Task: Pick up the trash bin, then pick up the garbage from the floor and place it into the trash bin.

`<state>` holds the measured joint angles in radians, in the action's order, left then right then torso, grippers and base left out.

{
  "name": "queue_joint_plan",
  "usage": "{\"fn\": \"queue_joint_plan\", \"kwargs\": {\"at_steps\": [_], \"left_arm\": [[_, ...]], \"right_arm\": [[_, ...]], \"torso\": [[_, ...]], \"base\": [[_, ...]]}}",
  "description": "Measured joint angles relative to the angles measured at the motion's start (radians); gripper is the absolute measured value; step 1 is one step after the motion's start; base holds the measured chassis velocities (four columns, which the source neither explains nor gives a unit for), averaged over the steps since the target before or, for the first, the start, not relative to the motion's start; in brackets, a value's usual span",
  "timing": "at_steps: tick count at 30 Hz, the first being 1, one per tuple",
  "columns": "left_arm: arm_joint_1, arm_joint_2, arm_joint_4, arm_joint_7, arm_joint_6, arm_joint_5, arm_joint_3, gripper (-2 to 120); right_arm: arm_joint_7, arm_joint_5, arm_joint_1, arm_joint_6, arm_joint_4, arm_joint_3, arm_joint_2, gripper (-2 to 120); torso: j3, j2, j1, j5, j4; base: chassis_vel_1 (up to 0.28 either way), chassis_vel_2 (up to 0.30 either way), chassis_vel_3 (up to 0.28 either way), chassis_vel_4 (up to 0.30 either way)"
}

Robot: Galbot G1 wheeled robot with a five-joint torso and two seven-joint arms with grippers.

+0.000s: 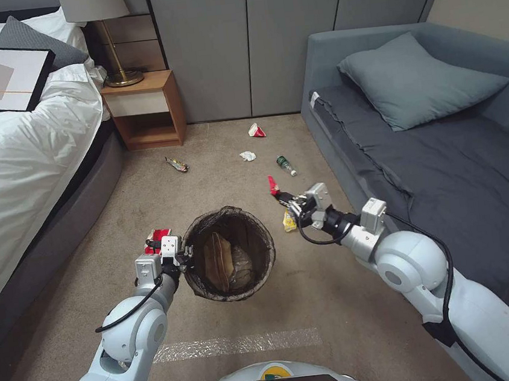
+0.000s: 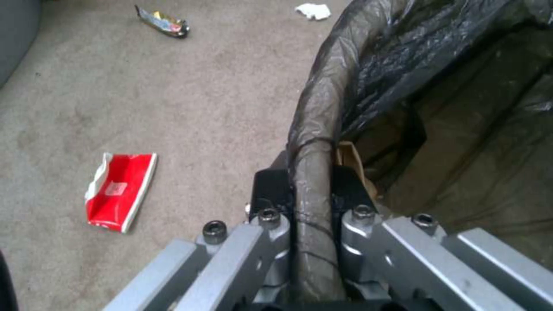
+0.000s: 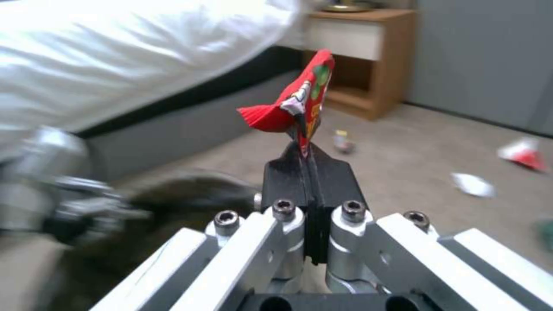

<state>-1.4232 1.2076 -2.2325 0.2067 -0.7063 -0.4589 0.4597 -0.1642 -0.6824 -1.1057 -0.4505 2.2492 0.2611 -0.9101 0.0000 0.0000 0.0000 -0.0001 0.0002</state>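
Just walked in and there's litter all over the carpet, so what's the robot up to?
It is tidying up. The left gripper is clamped on the rim of the trash bin, which already holds a tan paper bag. The right gripper pinches a red wrapper, off to the bin's right. A green bottle, a tissue and other packets lie on the floor.

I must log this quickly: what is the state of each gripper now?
Left gripper: closed on the trash bin rim.
Right gripper: closed, holding a red wrapper.
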Motion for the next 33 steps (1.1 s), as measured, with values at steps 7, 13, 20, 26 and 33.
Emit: {"fn": "queue_joint_plan", "kwargs": {"at_steps": [7,13,20,26,33], "left_arm": [[0.032,-0.002,0.012,0.022,-0.017,-0.015,-0.024,5],[0.048,0.0,0.015,0.038,-0.024,-0.022,-0.043,5],[0.059,0.007,0.015,0.049,-0.029,-0.031,-0.051,5],[0.059,0.008,0.014,0.051,-0.03,-0.033,-0.051,5],[0.062,0.009,0.008,0.052,-0.03,-0.033,-0.056,5]], "right_arm": [[0.056,-0.108,0.129,-0.06,0.013,-0.185,0.001,0],[0.107,-0.136,0.168,-0.096,0.014,-0.291,0.0,0],[0.101,-0.075,0.163,-0.139,0.01,-0.348,0.002,-1],[0.087,-0.048,0.172,-0.162,0.001,-0.349,-0.004,16],[0.136,-0.025,0.169,-0.164,-0.003,-0.368,-0.016,44]], "torso": [[0.0,0.0,0.0,0.0,-0.0002],[0.0,0.0,0.0,0.0,-0.0002],[0.0,0.0,0.0,0.0,-0.0003],[0.0,0.0,0.0,0.0,-0.0003],[0.0,0.0,0.0,0.0,-0.0003]], "base": [[0.0,0.0,0.0,0.0],[0.0,0.0,0.0,0.0],[0.0,0.0,0.0,0.0],[0.0,0.0,0.0,0.0],[0.0,0.0,0.0,0.0]]}}
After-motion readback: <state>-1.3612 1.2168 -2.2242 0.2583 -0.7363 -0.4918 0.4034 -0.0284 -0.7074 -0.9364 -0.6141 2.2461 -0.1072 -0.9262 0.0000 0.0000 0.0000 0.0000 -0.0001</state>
